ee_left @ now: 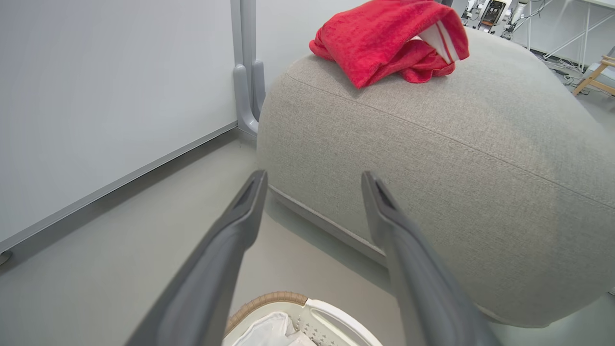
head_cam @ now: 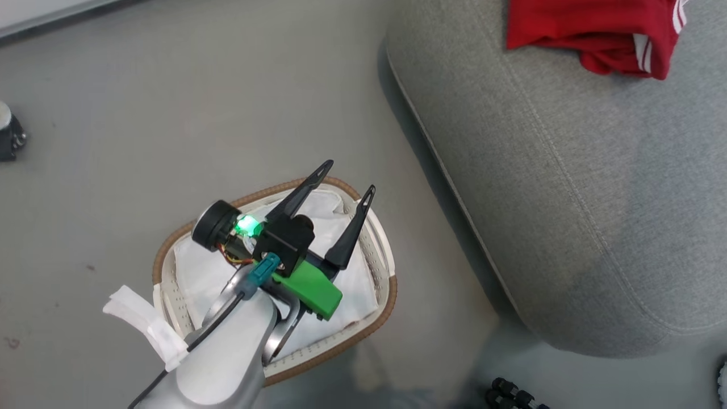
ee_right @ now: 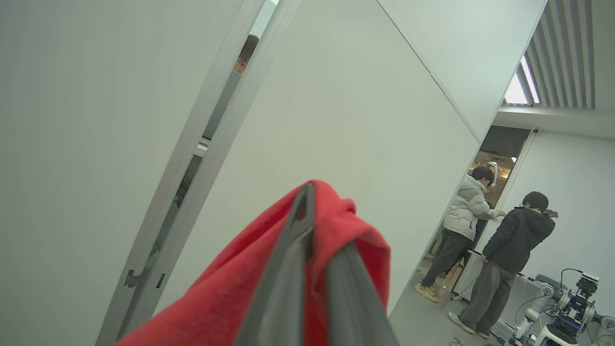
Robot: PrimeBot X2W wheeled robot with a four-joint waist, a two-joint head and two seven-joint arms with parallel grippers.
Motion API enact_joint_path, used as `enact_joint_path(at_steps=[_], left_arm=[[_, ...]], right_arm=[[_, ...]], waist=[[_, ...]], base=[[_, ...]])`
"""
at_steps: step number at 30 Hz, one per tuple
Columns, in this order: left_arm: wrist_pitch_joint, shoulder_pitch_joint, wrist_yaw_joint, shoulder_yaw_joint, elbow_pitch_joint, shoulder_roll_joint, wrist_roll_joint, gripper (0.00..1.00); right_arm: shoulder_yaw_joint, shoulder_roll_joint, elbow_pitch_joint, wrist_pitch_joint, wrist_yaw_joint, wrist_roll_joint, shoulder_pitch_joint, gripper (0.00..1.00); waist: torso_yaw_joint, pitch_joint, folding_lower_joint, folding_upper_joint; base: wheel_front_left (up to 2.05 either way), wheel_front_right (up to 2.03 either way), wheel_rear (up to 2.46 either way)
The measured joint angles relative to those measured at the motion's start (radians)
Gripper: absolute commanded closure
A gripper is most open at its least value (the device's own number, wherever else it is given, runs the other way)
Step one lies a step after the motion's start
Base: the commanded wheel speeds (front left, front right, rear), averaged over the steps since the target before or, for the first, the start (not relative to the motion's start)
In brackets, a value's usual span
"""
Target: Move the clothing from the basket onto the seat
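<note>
Spreads the left gripper (head_cam: 350,176) fingers wide apart, with the basket (head_cam: 161,255) and its white lining (head_cam: 196,275) just under them. Pinches a red shirt (ee_right: 226,298) tight between the right gripper (ee_right: 323,226) fingers. Shows the same red shirt (ee_left: 384,38) up on the seat (head_cam: 568,199), far past the left fingertips.

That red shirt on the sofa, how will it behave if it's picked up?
Probably floppy: the shirt lies crumpled in folds on the sofa. Likely light too: the same shirt drapes limply from the shut right hand.
</note>
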Motion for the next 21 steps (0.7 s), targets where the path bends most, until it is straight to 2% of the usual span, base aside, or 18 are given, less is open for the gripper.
enact_joint_path(at_steps=[6,13,18,21], left_arm=[[0.000,-0.031,0.000,0.004,-0.009,0.009,0.026,0.00],[0.000,-0.039,0.003,0.018,-0.027,0.027,0.041,0.00],[0.000,-0.038,0.006,0.026,-0.033,0.036,0.042,0.00],[0.000,-0.038,0.007,0.031,-0.035,0.037,0.042,0.00]], right_arm=[[-0.058,-0.014,0.147,-0.044,0.000,-0.056,0.041,1.00],[-0.094,0.068,0.275,-0.077,0.000,-0.114,0.161,1.00],[-0.079,0.121,0.239,-0.078,0.000,-0.100,0.303,1.00],[-0.074,0.130,0.216,-0.078,0.000,-0.080,0.369,1.00]], waist=[[0.011,0.100,0.0000,0.0000],[0.017,0.190,0.0001,0.0000],[0.009,0.220,0.0000,0.0000],[0.003,0.216,-0.0001,0.0000]], base=[[0.00,0.00,0.00],[0.00,0.00,0.00],[0.00,0.00,0.00],[0.00,0.00,0.00]])
